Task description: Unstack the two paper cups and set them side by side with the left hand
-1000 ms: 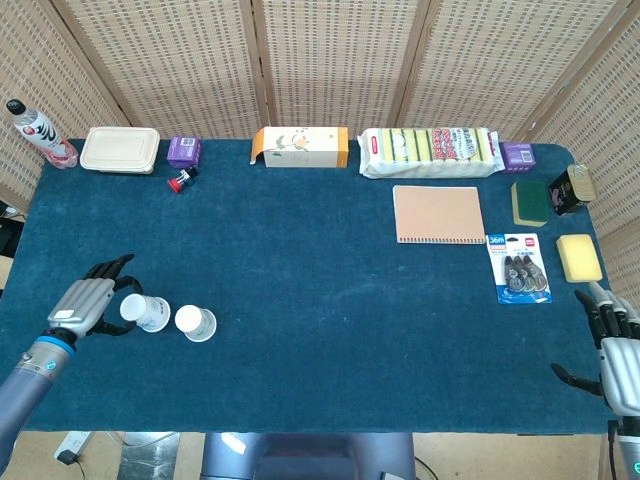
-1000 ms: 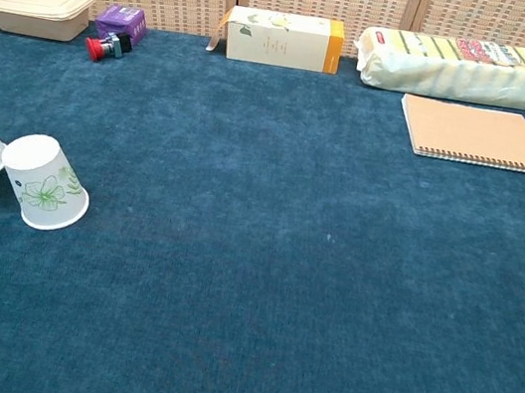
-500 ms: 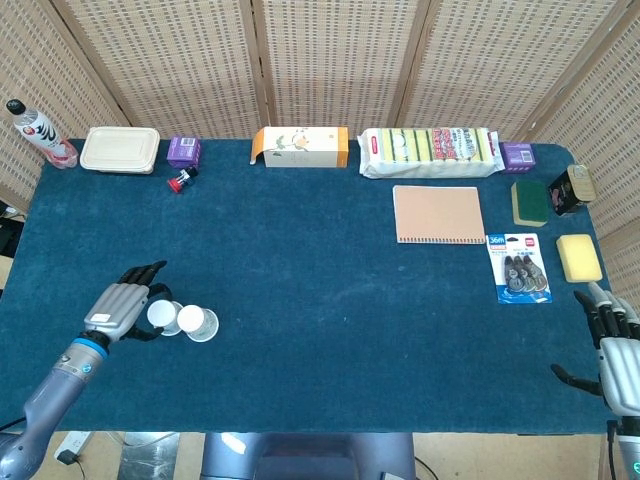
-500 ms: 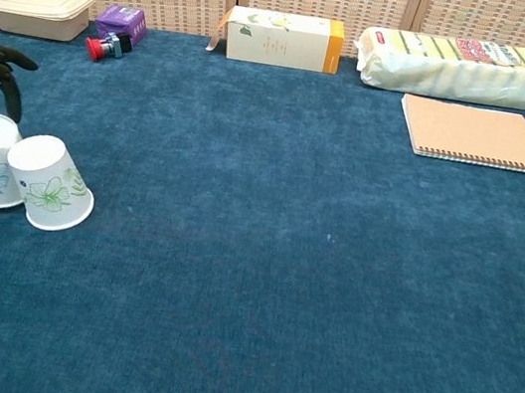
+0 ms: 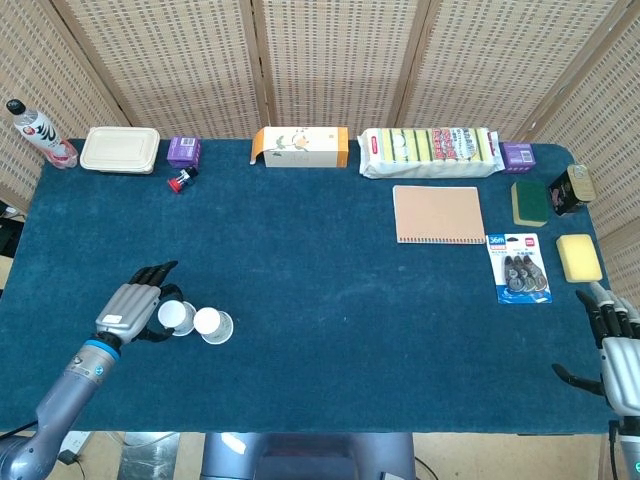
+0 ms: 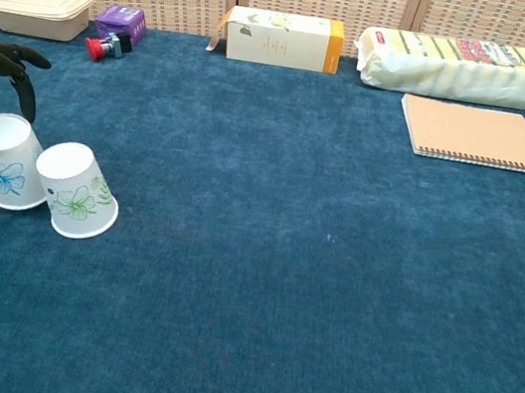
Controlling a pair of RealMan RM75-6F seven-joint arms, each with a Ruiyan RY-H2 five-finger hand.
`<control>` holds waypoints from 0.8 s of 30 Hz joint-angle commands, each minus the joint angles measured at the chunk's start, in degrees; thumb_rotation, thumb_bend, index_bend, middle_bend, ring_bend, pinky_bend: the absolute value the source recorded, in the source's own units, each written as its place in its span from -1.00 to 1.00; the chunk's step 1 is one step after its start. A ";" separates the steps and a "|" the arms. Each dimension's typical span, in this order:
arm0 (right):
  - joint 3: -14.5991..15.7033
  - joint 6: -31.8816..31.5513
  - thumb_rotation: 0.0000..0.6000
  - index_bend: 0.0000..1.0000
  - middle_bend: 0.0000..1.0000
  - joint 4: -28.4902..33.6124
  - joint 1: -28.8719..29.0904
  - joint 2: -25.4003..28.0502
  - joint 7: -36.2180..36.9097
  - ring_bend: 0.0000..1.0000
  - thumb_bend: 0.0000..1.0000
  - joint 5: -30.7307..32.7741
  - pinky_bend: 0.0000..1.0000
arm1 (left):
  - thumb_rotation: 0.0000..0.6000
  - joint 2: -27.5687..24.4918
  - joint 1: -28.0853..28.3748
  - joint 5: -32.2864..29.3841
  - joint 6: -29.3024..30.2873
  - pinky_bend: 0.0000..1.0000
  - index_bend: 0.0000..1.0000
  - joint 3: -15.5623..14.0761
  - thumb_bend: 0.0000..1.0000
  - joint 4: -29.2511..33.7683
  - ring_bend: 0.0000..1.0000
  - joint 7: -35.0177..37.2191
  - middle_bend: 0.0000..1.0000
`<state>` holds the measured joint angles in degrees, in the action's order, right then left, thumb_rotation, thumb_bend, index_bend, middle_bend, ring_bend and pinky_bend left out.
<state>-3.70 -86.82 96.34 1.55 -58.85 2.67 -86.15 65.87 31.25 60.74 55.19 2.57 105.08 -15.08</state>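
Two white paper cups stand upside down, touching side by side, at the front left of the blue table. The blue-flowered cup [image 5: 178,317] [image 6: 8,164] is on the left and the green-flowered cup [image 5: 213,324] [image 6: 77,191] on the right. My left hand [image 5: 130,305] [image 6: 5,78] wraps the blue-flowered cup, with its thumb against the cup's left side and its fingers curled around the back. At the table's front right corner, my right hand [image 5: 615,345] hovers with fingers apart, holding nothing.
Along the back edge stand a bottle [image 5: 38,133], a food box [image 5: 120,149], a purple box [image 5: 184,151], a small red item [image 5: 180,182], a carton [image 5: 300,146] and a sponge pack [image 5: 430,151]. A notebook [image 5: 438,214], a tape pack [image 5: 518,266] and sponges [image 5: 579,257] lie on the right.
My left hand carried the tilted blue-flowered cup rightward and stood it beside the green-flowered cup. Both cups have since shifted a little to the right together.
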 commanded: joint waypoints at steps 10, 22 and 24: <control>0.13 0.06 1.00 -1.00 -1.00 0.17 -0.01 0.08 -0.17 -1.00 -0.96 -0.09 -1.00 | 1.00 2.37 0.11 2.85 -1.64 -0.93 -0.22 -0.20 -0.50 -3.97 -1.00 4.14 -1.00; 0.13 -0.05 1.00 -1.00 -1.00 0.27 -0.09 0.33 0.24 -1.00 -0.96 -0.10 -1.00 | 1.00 1.55 -0.42 3.21 -1.26 -0.93 -1.00 -0.51 -0.64 -3.40 -1.00 4.86 -1.00; 0.14 -0.04 1.00 -1.00 -1.00 0.26 -0.09 0.32 0.22 -1.00 -0.96 -0.09 -1.00 | 1.00 1.17 -0.60 3.63 -1.18 -0.93 -1.00 -0.47 -0.65 -3.05 -1.00 5.61 -1.00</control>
<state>-3.57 -86.87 96.60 1.46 -58.53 2.89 -86.23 67.21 30.74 64.18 53.97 2.09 101.87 -9.75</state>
